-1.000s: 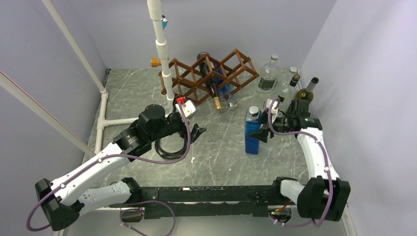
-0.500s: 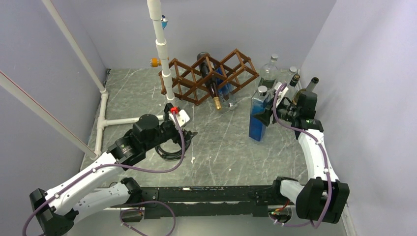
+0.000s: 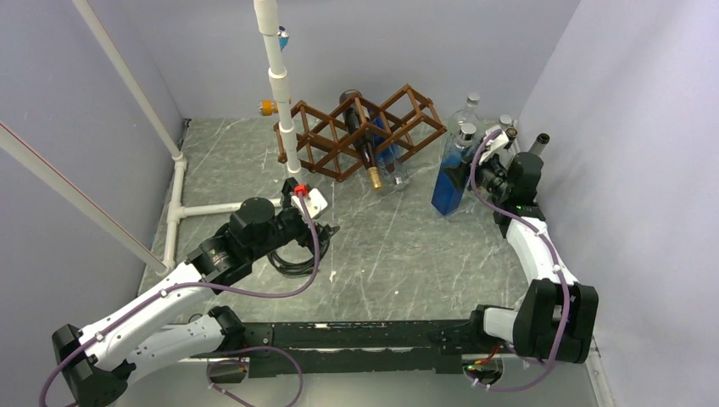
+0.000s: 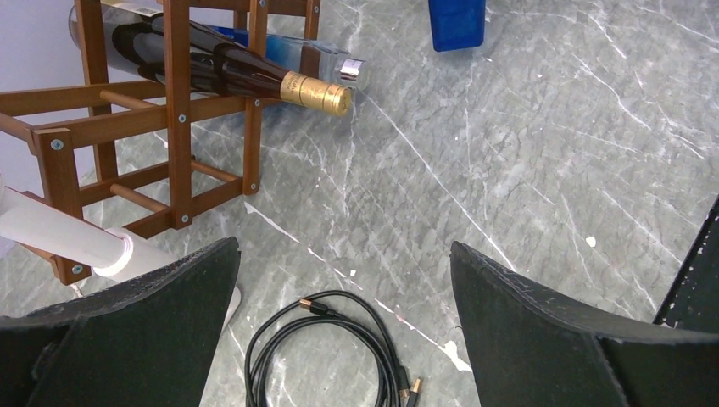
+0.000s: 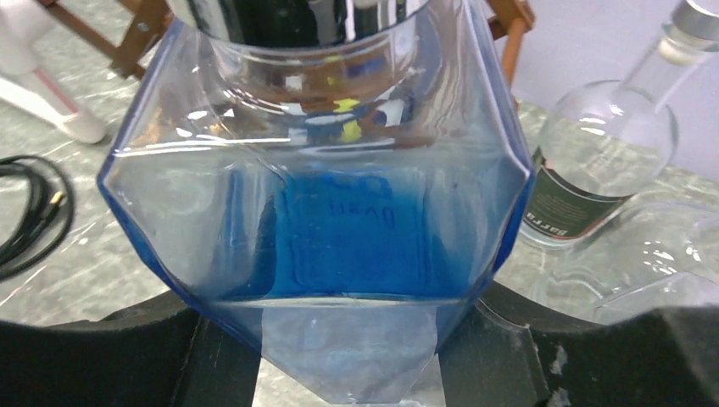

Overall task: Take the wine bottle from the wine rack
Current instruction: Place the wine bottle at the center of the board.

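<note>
The left gripper (image 4: 343,248), jaws wide apart, is hovering over a coiled black cable (image 4: 315,307) on the marble worktop (image 3: 390,246), while the right gripper (image 3: 465,176) is clamping its jaws on an upright blue bottle (image 3: 449,174), and the dark wine bottle (image 3: 360,140) is lying in the wooden wine rack (image 3: 407,114), gold-foiled neck sticking out.

The left arm (image 3: 144,303) and right arm (image 3: 534,246) are built alike, with smooth white plastic links joined by chunky black round joints. A thin purple cable (image 3: 315,246) loops loosely along each one. The left wrist carries a white block (image 3: 314,202) with a red cap (image 3: 301,187). The left pincer (image 4: 343,254) has broad black wedge-shaped fingers (image 4: 543,331), matte and grainy. Both bases share a black rail (image 3: 356,335).
</note>
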Robot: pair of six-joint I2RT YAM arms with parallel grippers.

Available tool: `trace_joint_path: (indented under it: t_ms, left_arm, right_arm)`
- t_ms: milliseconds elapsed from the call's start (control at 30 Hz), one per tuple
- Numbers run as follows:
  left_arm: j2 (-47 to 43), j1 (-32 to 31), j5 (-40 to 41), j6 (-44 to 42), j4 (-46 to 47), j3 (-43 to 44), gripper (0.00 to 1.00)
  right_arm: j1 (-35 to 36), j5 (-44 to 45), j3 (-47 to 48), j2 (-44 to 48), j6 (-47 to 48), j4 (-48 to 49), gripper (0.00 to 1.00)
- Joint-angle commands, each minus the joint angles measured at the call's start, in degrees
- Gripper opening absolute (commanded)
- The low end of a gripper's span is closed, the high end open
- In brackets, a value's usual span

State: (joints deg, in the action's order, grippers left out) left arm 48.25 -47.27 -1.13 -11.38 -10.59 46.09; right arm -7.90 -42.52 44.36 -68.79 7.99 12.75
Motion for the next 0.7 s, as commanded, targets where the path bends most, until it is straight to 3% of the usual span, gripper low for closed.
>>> trace_joint_path:
  t_ms: [0,433,667]
  left_arm:
    - [-0.37,0.33,0.98,-0.84,2.33,-0.14,0.99]
    - [-0.81,0.77,0.95,-1.28,2.94,-0.65,1.0]
    - [-0.58,0.95,0.93,-1.42,2.94,-0.65,1.0]
  right_arm:
    - [2.08,8.17,0.57,-0.01,-2.55,18.78,0.0]
    - [6.72,29.85,1.58,-8.59,-4.81,28.82,0.0]
    - [7.55,36.75,4.52,-12.92,-6.48,29.61,0.0]
